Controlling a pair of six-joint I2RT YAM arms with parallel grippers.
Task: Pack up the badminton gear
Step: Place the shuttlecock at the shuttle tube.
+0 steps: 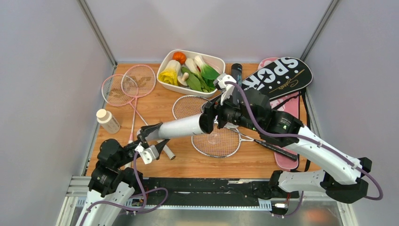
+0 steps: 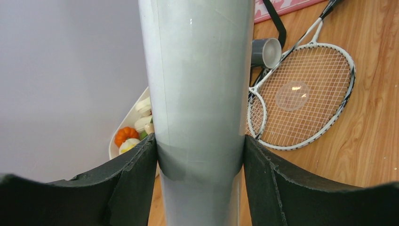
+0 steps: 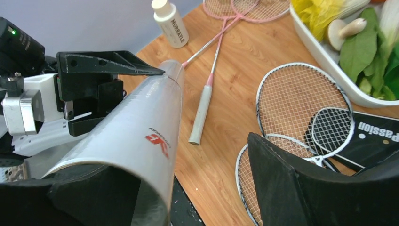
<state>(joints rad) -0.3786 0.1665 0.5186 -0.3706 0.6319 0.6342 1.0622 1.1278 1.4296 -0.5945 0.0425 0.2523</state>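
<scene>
My left gripper point(image 1: 153, 136) is shut on the near end of a white tube point(image 1: 181, 127), both fingers pressed against its sides point(image 2: 200, 155). The tube is held tilted above the table, its open end toward my right gripper point(image 1: 217, 120). That gripper stands open; the tube's rim point(image 3: 136, 136) lies against its left finger, with a wide gap to the right finger point(image 3: 282, 183). Two silver racquets point(image 1: 216, 141) lie under it, a clear round lid point(image 2: 291, 95) on one's strings. Pink racquets point(image 1: 129, 84) lie at the back left. A black tube point(image 1: 236, 70) and a black "SPORT" cover point(image 1: 282, 75) over a pink cover point(image 1: 288, 109) are at the back right.
A white tray point(image 1: 211, 56) of toy vegetables stands at the back middle. A small white bottle with a cream cap point(image 1: 108, 121) stands at the left edge. Grey walls close in the table on three sides.
</scene>
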